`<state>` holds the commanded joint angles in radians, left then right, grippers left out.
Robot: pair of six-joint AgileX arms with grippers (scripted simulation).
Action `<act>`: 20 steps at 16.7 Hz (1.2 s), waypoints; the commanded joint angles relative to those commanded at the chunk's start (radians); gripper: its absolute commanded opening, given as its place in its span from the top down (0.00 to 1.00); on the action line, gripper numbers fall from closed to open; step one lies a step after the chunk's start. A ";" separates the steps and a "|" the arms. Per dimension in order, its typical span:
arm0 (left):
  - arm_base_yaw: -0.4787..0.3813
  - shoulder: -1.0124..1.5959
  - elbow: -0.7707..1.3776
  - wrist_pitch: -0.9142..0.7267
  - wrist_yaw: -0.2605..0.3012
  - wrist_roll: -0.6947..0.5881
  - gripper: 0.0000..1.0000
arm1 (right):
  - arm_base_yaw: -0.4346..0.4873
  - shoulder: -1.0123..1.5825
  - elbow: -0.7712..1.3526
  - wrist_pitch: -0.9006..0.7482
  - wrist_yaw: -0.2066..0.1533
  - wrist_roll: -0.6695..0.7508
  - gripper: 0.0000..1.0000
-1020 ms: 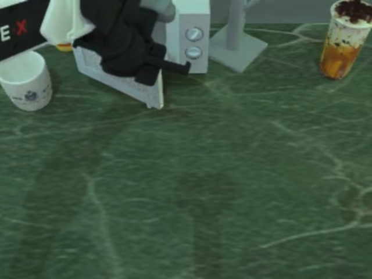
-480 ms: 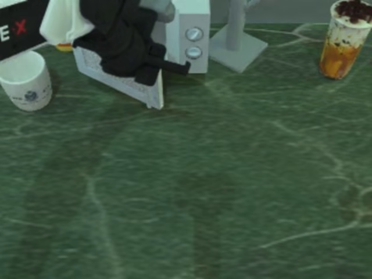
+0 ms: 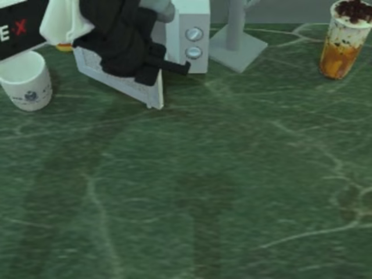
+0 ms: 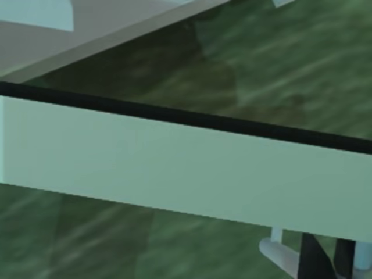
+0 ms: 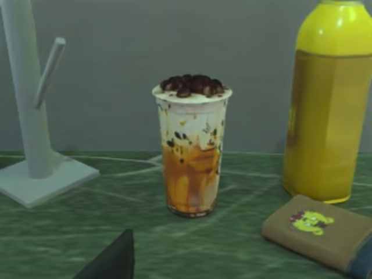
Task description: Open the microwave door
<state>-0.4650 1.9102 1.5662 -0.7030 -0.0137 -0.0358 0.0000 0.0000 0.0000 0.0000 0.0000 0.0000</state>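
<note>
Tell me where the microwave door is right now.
In the top view, the microwave door stands swung open at far left, angling out from the microwave under the left gripper, right of the white cup.

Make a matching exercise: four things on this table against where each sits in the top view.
Things:
1. microwave door
2. white cup
3. drink cup
4. grey stand

Places:
A. far right edge
B. far left edge
C. swung open, under the left gripper
D. just right of the microwave

Pairs: 1-C, 2-B, 3-A, 4-D
</note>
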 joint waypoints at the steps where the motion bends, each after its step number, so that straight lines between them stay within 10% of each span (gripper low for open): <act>1: 0.001 -0.002 -0.002 0.001 0.002 0.003 1.00 | 0.000 0.000 0.000 0.000 0.000 0.000 0.00; 20: 0.051 -0.077 -0.091 0.019 0.077 0.147 1.00 | 0.000 0.000 0.000 0.000 0.000 0.000 0.00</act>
<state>-0.4142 1.8337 1.4748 -0.6843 0.0632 0.1112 0.0000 0.0000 0.0000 0.0000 0.0000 0.0000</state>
